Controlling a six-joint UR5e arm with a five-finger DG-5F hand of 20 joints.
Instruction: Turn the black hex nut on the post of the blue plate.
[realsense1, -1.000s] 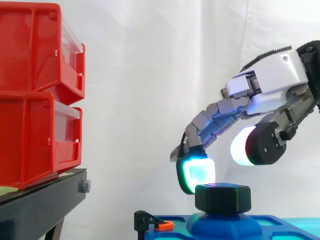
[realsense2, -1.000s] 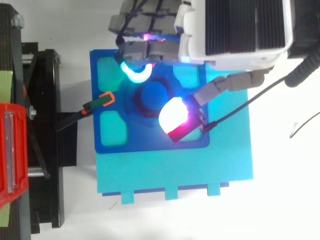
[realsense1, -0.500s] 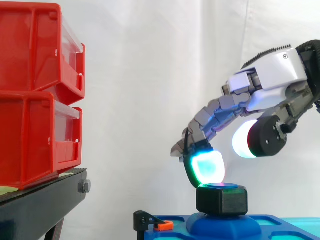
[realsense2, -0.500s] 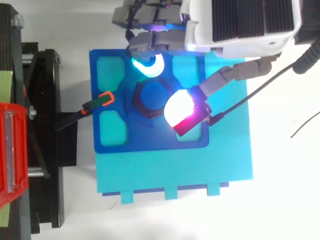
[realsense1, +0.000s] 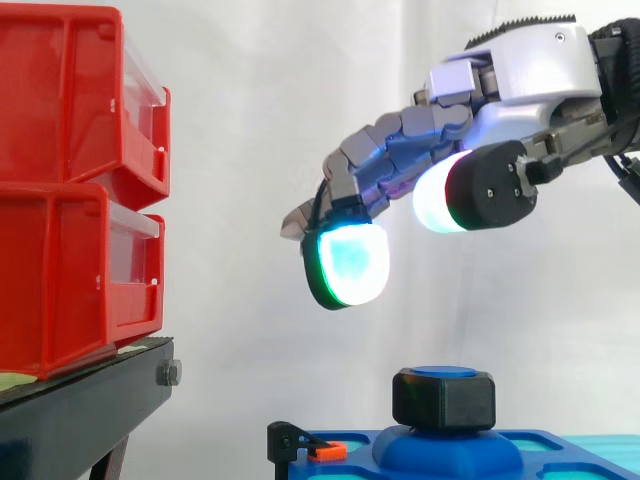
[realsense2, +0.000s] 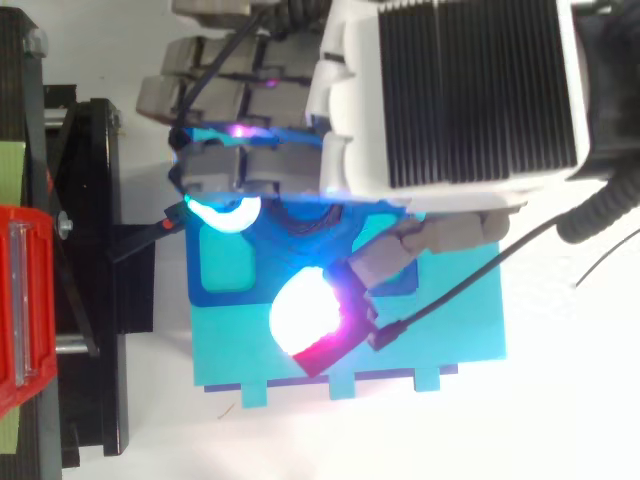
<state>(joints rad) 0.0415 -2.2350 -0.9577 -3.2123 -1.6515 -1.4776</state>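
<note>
The black hex nut (realsense1: 444, 398) sits on the blue post of the blue plate (realsense1: 450, 452), low in the side view. My hand (realsense1: 520, 80) hangs well above and a little left of it, with a wide gap of air between. Its fingers are stretched out and only gently bent, with a green-cyan fingertip (realsense1: 348, 262) lowest and the thumb's white pad (realsense1: 440, 192) behind. Nothing is held. In the top view the hand (realsense2: 450, 95) covers the upper part of the plate (realsense2: 225, 270) and partly hides the nut.
Two stacked red bins (realsense1: 75, 190) stand on a black stand (realsense1: 80, 410) at the left. A small black clamp with an orange tip (realsense1: 305, 445) sits on the plate's left edge. The blue plate rests on a cyan base (realsense2: 440, 335).
The hand has moved away from the nut, risen clear above it and shifted left. The nut stays on its post.
</note>
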